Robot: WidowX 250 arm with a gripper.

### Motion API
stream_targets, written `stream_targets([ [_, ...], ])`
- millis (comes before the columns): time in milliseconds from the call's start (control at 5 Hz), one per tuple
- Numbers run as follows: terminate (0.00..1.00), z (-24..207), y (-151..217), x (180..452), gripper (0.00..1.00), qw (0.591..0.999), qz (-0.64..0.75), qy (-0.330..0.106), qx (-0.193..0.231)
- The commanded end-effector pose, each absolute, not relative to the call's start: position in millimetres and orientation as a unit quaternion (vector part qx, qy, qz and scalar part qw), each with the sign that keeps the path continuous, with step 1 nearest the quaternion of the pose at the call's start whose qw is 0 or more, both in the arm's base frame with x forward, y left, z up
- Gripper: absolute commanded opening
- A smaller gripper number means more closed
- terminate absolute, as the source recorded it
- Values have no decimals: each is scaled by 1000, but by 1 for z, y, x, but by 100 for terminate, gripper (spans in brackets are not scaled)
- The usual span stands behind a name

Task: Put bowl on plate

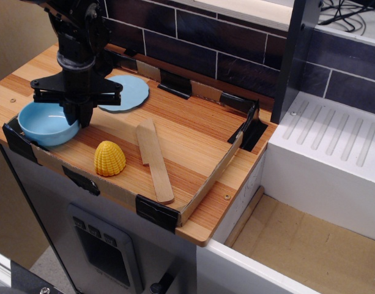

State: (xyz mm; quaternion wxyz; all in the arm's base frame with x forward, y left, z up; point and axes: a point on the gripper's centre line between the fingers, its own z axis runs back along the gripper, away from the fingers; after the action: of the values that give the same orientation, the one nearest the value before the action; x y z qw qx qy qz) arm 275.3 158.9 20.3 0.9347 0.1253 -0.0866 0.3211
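Note:
The light blue bowl point(41, 124) sits at the front left corner of the wooden tray. The flat blue plate point(131, 92) with a wavy rim lies behind and to the right of it, partly hidden by the arm. My gripper point(79, 117) points straight down at the bowl's right rim. Its fingers are drawn together on that rim. The bowl still rests on the tray.
A yellow ribbed toy point(109, 158) and a wooden spatula point(153, 158) lie right of the bowl. The tray has low cardboard walls point(211, 174) with black corner clips. A dark tiled wall stands behind, and a white drain board point(334, 144) lies to the right.

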Motion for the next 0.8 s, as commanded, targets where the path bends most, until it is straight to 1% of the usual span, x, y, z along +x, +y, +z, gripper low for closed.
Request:
stream_targets([
  [0,0,85,156,306,0,942,291,-114,119],
  [200,0,81,144,324,0,951,253,-129,121],
  [400,0,77,130,337,0,963,184,-157,117],
  [600,0,76,121,353,0,979,91,-163,81],
])
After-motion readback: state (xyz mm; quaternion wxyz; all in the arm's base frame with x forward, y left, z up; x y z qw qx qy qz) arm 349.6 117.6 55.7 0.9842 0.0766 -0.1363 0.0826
